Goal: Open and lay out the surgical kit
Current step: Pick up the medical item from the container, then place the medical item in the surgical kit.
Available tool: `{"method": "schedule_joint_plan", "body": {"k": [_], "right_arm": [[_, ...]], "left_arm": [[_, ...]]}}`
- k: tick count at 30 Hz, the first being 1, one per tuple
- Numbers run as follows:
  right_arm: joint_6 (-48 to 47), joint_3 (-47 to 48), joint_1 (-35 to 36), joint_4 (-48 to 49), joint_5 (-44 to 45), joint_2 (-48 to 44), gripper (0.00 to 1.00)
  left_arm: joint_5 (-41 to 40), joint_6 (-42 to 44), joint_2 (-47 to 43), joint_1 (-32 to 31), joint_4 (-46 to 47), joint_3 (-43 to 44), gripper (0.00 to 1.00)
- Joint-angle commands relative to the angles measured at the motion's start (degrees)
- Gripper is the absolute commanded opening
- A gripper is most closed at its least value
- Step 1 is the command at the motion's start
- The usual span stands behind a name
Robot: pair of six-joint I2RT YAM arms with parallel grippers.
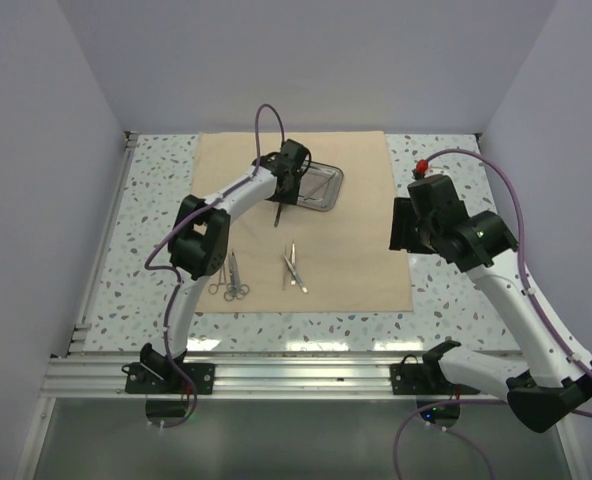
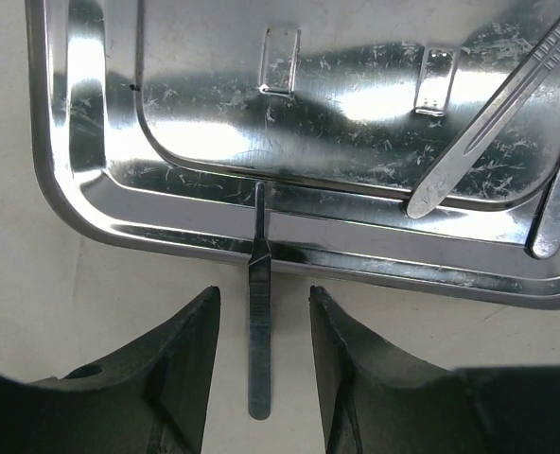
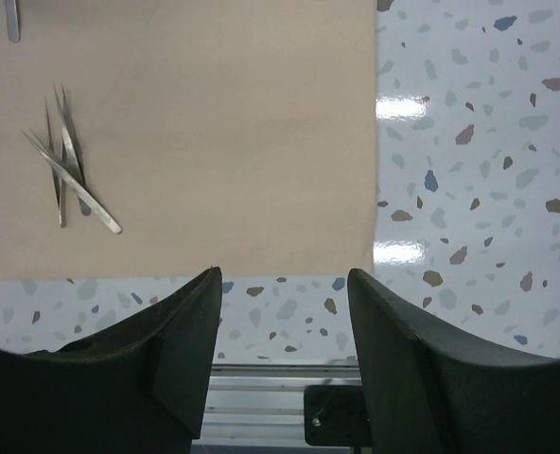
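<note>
The beige cloth wrap (image 1: 356, 250) lies spread flat on the table. The steel tray (image 1: 321, 188) sits on its far part. My left gripper (image 1: 284, 190) is open at the tray's near rim (image 2: 81, 142). A thin flat steel handle (image 2: 259, 331) lies between its fingers untouched, one end on the rim, the other on the cloth (image 2: 15, 312). Two more steel handles (image 2: 488, 123) lie in the tray. Scissors (image 1: 231, 278) and tweezers (image 1: 293, 268) lie on the cloth's near part. My right gripper (image 1: 406, 225) is open and empty above the cloth's right edge (image 3: 261, 142); the tweezers (image 3: 67, 170) show at its left.
The speckled table (image 1: 446, 290) surrounds the cloth. A metal rail (image 1: 296, 372) runs along the near edge, with both arm bases bolted to it. Pale walls close in the left, right and far sides.
</note>
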Motion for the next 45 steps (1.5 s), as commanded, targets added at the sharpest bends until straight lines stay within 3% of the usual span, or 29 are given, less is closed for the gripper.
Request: {"method": "schedule_joint_plan", "body": {"k": [1,10,13,14,16,23,28,33,38,45], "right_arm": [[-1.14,-0.65,-0.11,1.89,1.72,-0.71,0.60],[-2.37,-1.88,-0.19,1.54,3.22,-1.94,0.60],[-2.64,-2.32,-0.19,1.54,3.13,-2.11,0.60],[-2.72,-2.33,-0.11,1.54,3.13,-2.11,0.60],[-2.90,-2.41,-0.19,1.63,2.96,-2.20,0.60],[-3.78,-2.94,-0.19,2.77,1.38,-2.99,0.60],[-4.22,-3.38,-0.19,3.38,0.32,-4.22,0.60],[-3.96,-3.91,-0.10,3.73,-0.73,-6.68,0.60],[-2.29,-3.73,-0.19,0.67,-3.54,-10.99,0.60],[-0.97,-1.89,-0.19,-8.29,-3.81,-18.54,0.61]], "left_arm": [[0.48,-0.45,1.47,0.25,1.21,0.83,0.45],[1.00,-1.94,2.70,0.51,1.30,0.04,0.36],[1.01,-2.20,2.61,0.60,0.87,0.39,0.22],[1.00,-2.29,2.44,0.60,0.60,0.74,0.11],[0.83,-2.73,2.09,0.60,-0.54,2.23,0.00],[0.21,-5.63,-2.65,0.60,-5.28,7.86,0.00],[1.18,-13.53,-8.46,-1.07,-9.77,9.10,0.00],[-1.37,-20.91,-15.49,-11.34,-10.31,1.92,0.00],[-0.93,-29.70,-14.45,-22.14,-8.81,-3.12,0.00],[-5.67,-39.99,-10.84,-27.09,-8.02,-6.01,0.00]]}}
